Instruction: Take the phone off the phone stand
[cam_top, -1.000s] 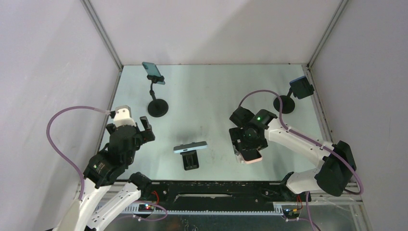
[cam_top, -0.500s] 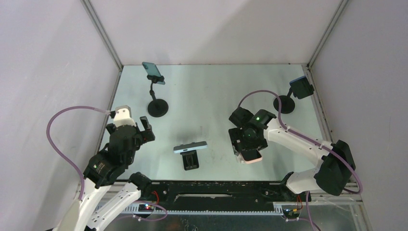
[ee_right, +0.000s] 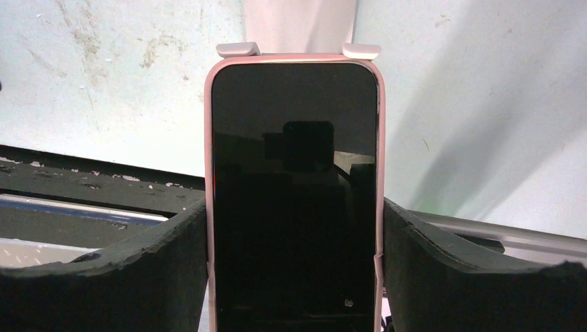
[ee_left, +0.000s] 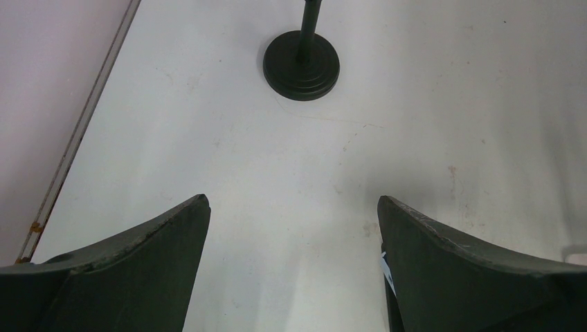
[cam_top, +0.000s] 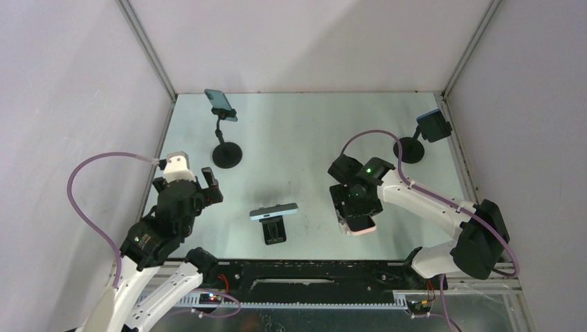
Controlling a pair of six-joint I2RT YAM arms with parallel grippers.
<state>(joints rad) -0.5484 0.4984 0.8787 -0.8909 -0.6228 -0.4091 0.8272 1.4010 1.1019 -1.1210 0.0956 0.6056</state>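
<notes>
Overhead view of a pale counter [cam_top: 304,131] walled on three sides; right end effector [cam_top: 354,216] hangs over a pink-cased phone [cam_top: 364,228] close to the near edge, right of centre; left end effector [cam_top: 187,181] sits near the left edge, jaws spread wide, grasping nothing; three more handsets rest on other holders, none with an arm at it: a teal phone [cam_top: 221,104] toward the far left corner, a blue phone [cam_top: 434,126] by the right edge, a light blue phone [cam_top: 275,211] near the middle of the near edge.

Left wrist view: two dark fingers [ee_left: 131,270] stand far apart over bare counter, with only a round black base [ee_left: 302,66] ahead.

Right wrist view: the phone fills the middle, dark screen facing the camera, its far end tucked under two white clips [ee_right: 239,49] of the phone stand [ee_right: 299,21]; a finger [ee_right: 124,270] lies along each long side, clenching it.

Judged progress: approach done; the phone is not yet out; lift clear of the clips and set-down both remain.
</notes>
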